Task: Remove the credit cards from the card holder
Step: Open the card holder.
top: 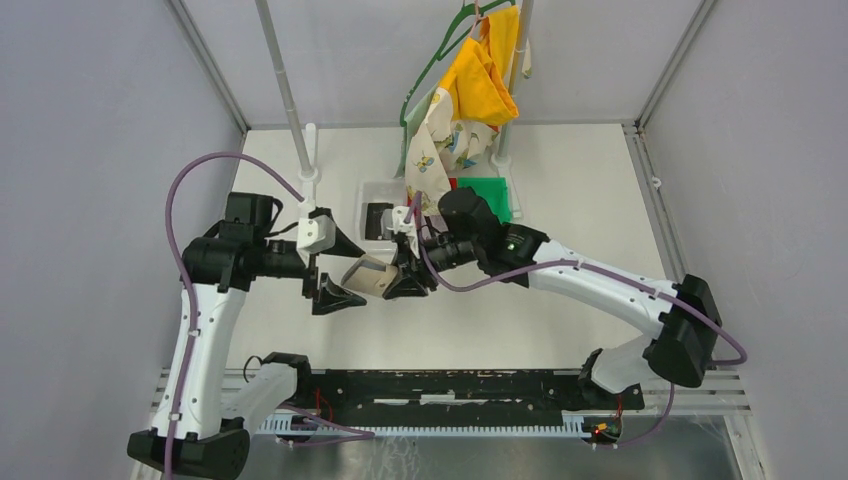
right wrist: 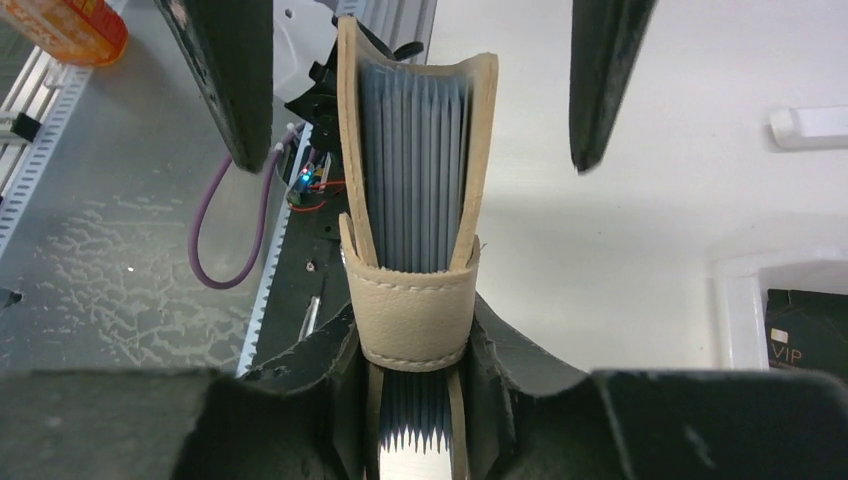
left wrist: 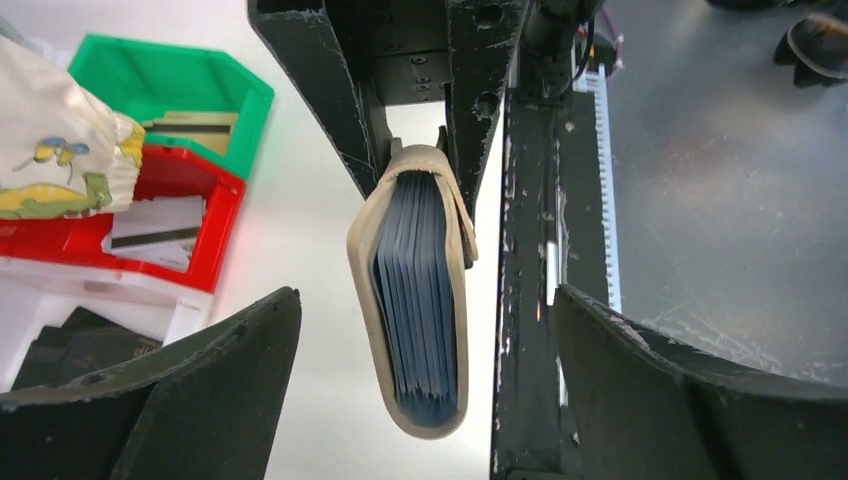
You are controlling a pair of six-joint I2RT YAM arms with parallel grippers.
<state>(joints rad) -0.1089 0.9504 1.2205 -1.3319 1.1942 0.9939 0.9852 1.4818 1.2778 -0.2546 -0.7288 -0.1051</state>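
1. Card holder [left wrist: 415, 300]: a tan, stitched, leather-like cover is folded shut around a dense stack of grey-blue sleeves, seen edge-on. The cover curves round the end nearest the left tool. A tan strap wraps across the opposite end.
2. Right tool [right wrist: 415, 350]: its fingers press on both covers at the strap end, pinching the card holder and holding it above the white surface [right wrist: 650, 220].
3. Left tool [left wrist: 425, 400]: its fingers are spread wide, one on each side of the rounded end, touching neither cover.
4. Beyond the right tool are a red bin [left wrist: 215, 230], a green bin [left wrist: 230, 90] and a white bin [left wrist: 150, 300]. Credit cards [left wrist: 155, 235] lie inside: a pale striped one in red, dark ones in white.
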